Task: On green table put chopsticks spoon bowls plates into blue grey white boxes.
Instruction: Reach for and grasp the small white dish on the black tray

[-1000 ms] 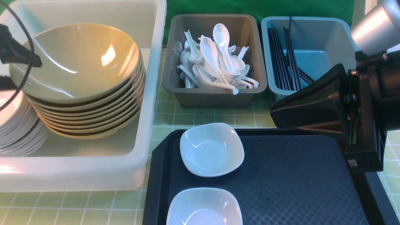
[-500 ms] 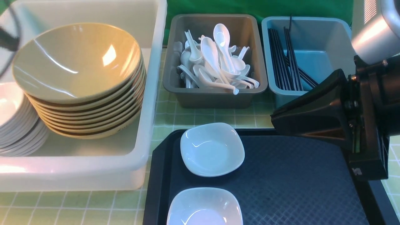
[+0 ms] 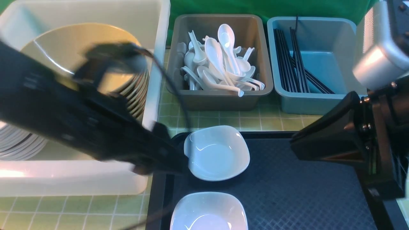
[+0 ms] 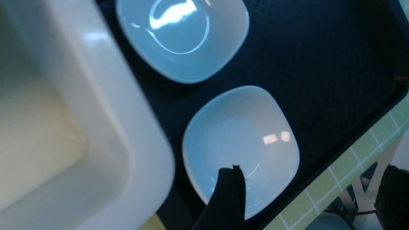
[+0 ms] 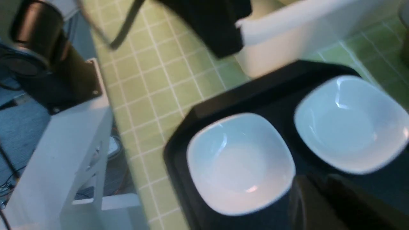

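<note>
Two white square plates lie on a black tray (image 3: 303, 185): the far plate (image 3: 217, 152) and the near plate (image 3: 209, 212). My left gripper (image 3: 174, 164), motion-blurred, hangs at the tray's left edge beside the far plate. In the left wrist view it (image 4: 310, 198) is open and empty, one finger (image 4: 228, 195) showing over the near plate (image 4: 239, 147). My right gripper (image 3: 292, 143) hovers over the tray's right side, shut and empty. The white box (image 3: 153, 80) holds stacked yellow-green bowls (image 3: 57, 44) and white plates (image 3: 16, 143). The grey box (image 3: 220, 100) holds spoons (image 3: 220, 60), and the blue box (image 3: 306, 103) holds chopsticks (image 3: 292, 60).
The white box's tall wall stands right against the tray's left edge. Green checked table (image 3: 223, 118) shows between the tray and the two small boxes. In the right wrist view, the table edge (image 5: 105, 86) drops off to a white frame and floor.
My left arm has swept from the white box's far left side across and down to the tray's left edge. My right arm has barely moved.
</note>
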You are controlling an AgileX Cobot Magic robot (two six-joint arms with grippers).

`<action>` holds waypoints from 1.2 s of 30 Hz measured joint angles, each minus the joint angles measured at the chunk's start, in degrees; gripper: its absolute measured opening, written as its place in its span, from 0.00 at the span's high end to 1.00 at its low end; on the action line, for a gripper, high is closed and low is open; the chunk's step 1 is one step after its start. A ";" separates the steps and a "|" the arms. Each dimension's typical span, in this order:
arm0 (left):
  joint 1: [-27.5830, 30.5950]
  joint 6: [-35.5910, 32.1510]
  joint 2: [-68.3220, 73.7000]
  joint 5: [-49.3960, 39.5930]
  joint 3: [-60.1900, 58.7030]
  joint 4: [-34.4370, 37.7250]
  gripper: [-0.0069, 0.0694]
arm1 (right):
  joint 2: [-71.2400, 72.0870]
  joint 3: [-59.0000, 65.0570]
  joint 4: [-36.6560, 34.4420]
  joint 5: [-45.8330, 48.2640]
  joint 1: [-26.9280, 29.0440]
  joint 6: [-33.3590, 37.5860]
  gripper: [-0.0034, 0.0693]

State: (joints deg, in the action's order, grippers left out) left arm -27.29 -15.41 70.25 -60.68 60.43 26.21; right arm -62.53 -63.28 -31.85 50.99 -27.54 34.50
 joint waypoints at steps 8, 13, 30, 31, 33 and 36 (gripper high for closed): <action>-3.93 -3.60 -0.24 1.94 4.82 0.11 0.39 | -14.11 3.41 9.44 -8.13 0.06 -20.62 0.72; -4.03 -11.23 -1.24 -0.18 5.06 -0.10 0.49 | -26.13 3.41 5.13 -15.01 1.34 -21.17 0.51; -4.03 -15.94 -1.63 -5.51 5.06 -0.10 0.61 | -46.75 3.06 -30.80 -28.03 5.99 3.25 0.46; -4.03 -15.94 -1.63 -5.51 5.06 -0.10 0.61 | -46.81 3.06 -30.80 -28.03 5.99 3.25 0.46; -4.03 -15.94 -1.63 -5.55 5.06 -0.10 0.61 | -47.48 2.99 -34.16 -27.51 6.05 6.85 0.54; -4.03 -15.94 -1.63 -5.55 5.06 -0.10 0.61 | -47.89 2.99 -34.90 -26.35 6.50 9.30 0.69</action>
State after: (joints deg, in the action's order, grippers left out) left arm -31.32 -31.36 68.62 -66.24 65.49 26.11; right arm -110.42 -60.29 -66.75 24.65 -21.04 43.80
